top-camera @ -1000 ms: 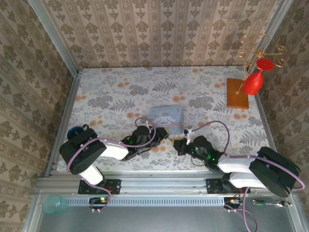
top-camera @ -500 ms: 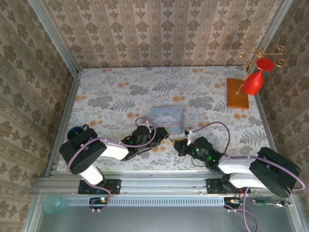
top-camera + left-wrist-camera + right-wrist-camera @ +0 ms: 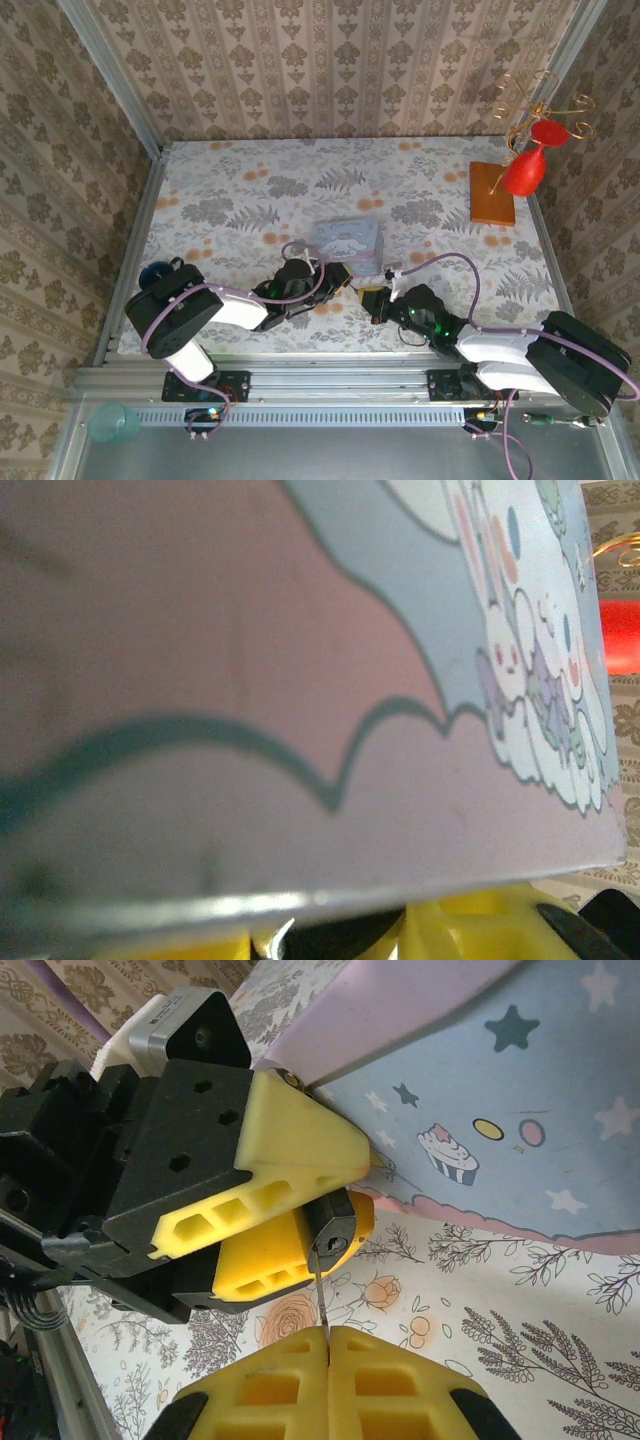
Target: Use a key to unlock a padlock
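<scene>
The left gripper (image 3: 350, 1192) is clamping the padlock (image 3: 332, 1232) between its 2 yellow fingers (image 3: 300, 1150). Its jaws are standing apart only by the width of that small dark body, and the keyhole face is pointing toward the right wrist camera. The right gripper (image 3: 327, 1336) is pinching the key (image 3: 322, 1305) with its 2 fingers pressed flat together. The thin metal blade is sticking out from between the tips and its end is just beside the keyhole, not in it. Just behind the padlock, the pastel tin (image 3: 480, 1090), printed with stars and a cupcake, is lying on the floral table (image 3: 250, 190), close against the upper left finger. Seen from above, the 2 grippers are meeting tip to tip at the near middle of the table, just in front of the tin. At the far right corner a red glass (image 3: 523, 172) is hanging bowl-down from a gold wire stand (image 3: 492, 195).
</scene>
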